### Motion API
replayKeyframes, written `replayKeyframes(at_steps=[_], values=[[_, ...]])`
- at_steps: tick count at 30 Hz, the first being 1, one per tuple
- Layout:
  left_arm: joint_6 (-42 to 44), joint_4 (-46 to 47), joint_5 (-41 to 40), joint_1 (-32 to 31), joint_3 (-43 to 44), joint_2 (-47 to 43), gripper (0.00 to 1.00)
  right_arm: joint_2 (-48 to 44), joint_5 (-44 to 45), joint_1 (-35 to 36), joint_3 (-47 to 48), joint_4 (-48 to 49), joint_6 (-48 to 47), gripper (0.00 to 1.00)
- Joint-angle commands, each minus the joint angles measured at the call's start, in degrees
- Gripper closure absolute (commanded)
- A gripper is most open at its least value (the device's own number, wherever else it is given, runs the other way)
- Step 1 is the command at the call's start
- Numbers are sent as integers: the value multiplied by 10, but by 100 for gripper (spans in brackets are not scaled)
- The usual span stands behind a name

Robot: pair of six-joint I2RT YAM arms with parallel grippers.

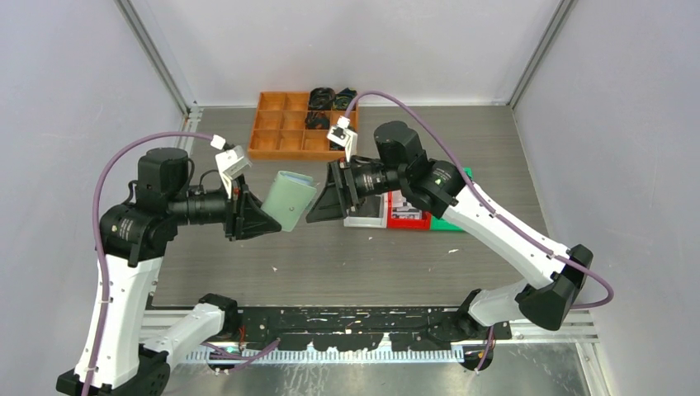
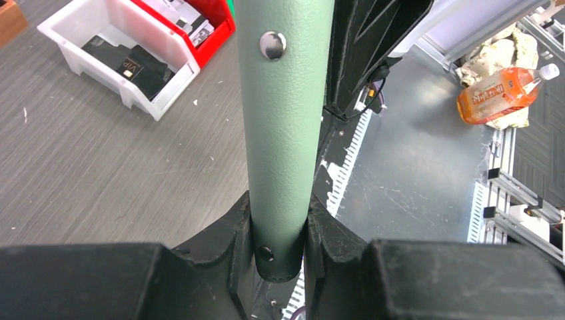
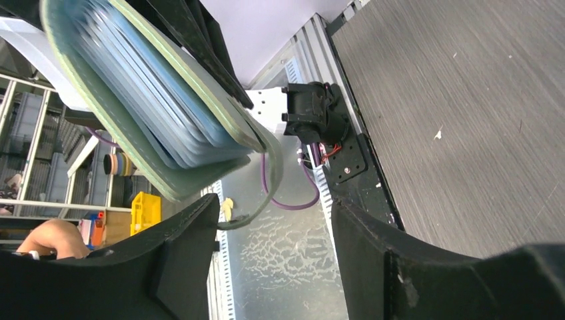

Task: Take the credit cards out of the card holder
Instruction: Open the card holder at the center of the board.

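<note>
The pale sage-green card holder [image 1: 290, 200] is held in the air above the table's middle. My left gripper [image 1: 268, 216] is shut on its lower end; in the left wrist view the holder [image 2: 283, 133] stands upright between the pinching jaws [image 2: 281, 247]. My right gripper [image 1: 323, 202] is open beside the holder's right edge. In the right wrist view the holder's light blue pockets [image 3: 153, 113] fan at the upper left, and its tab [image 3: 266, 180] curls down onto one finger [image 3: 180, 227]. I cannot tell whether any card sits in the pockets. A dark card [image 2: 136, 67] lies in the white bin [image 2: 66, 30].
White [image 1: 366, 218], red [image 1: 409, 219] and green [image 1: 450, 223] bins sit side by side under the right arm. An orange tray [image 1: 276, 124] with black coiled items [image 1: 326, 99] stands at the back. Grey walls close in both sides.
</note>
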Motion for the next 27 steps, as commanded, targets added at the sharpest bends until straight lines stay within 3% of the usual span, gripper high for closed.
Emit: replayKeyframes(at_steps=[1,3,7,12,16,19,21,22,25,27], values=[[-9,10,42,1,31,0,100,7,-7,-1,39,46,3,32],[-4,0,49,1,38,4,100,9,-9,-1,39,55,2,35],[0,-8,53,1,42,9,100,13,3,-1,30,79,7,52],[-14,-4,66,1,44,8,100,8,-4,-1,15,97,16,59],[-20,0,70,1,40,8,99,-9,-18,-1,-17,167,57,71],[-20,19,17,1,16,1,78,-14,-31,-1,-29,217,104,87],[-30,57,-48,1,-15,-11,50,-15,-26,-1,-30,216,123,93],[-42,85,-96,1,-34,-21,42,-15,-16,0,-30,207,128,96],[-45,160,-196,1,-85,-47,33,-13,48,10,-13,123,103,99],[-37,170,-205,1,-101,-58,30,-3,105,24,17,40,76,99]])
